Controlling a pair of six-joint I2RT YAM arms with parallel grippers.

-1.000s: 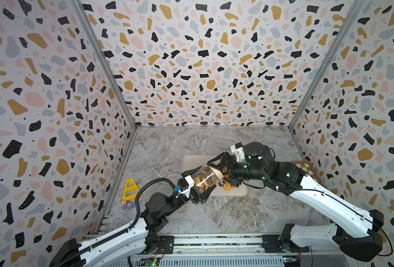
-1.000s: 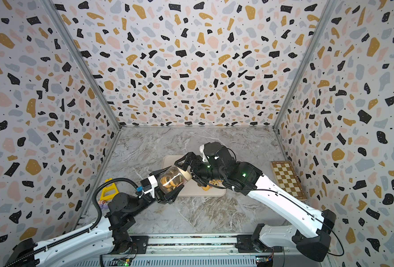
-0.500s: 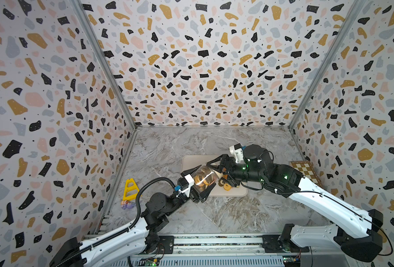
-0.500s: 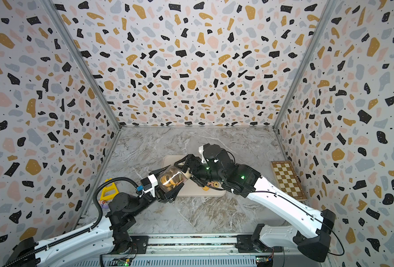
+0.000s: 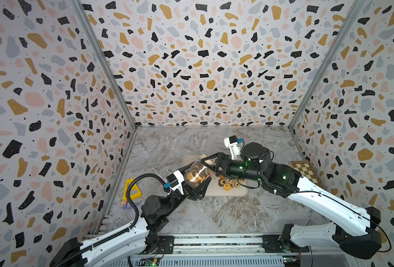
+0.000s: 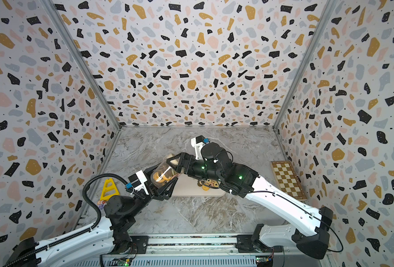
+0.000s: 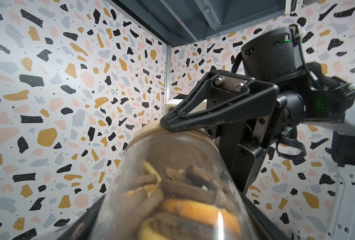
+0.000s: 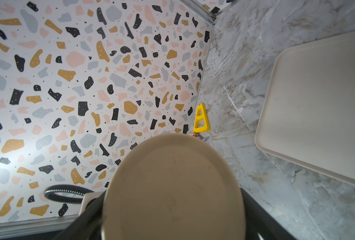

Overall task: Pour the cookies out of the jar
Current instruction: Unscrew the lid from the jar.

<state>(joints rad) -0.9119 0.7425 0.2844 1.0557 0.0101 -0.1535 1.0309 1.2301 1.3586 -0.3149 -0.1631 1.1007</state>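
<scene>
A clear jar (image 5: 197, 174) (image 6: 162, 175) hangs tilted over the left end of a beige tray (image 5: 226, 193) (image 6: 191, 190), with my left gripper (image 5: 197, 176) (image 7: 172, 218) shut on its body. Brown and orange cookies (image 7: 193, 207) fill its lower part. My right gripper (image 5: 208, 165) (image 8: 172, 207) is shut on the round beige lid (image 8: 172, 187) (image 7: 149, 128), which sits at the jar's mouth. One of its fingers (image 7: 203, 118) lies across the lid's edge. Several loose cookies (image 5: 228, 183) (image 6: 208, 185) lie on the tray under the right arm.
A yellow triangular piece (image 5: 132, 190) (image 8: 201, 119) and a small wrapped item (image 5: 125, 204) lie by the left wall. A chessboard (image 5: 305, 172) (image 6: 286, 179) lies by the right wall. Patterned walls close in three sides of the marble floor.
My right gripper has closed on the lid at the jar's mouth. The left gripper and the jar have barely shifted.
</scene>
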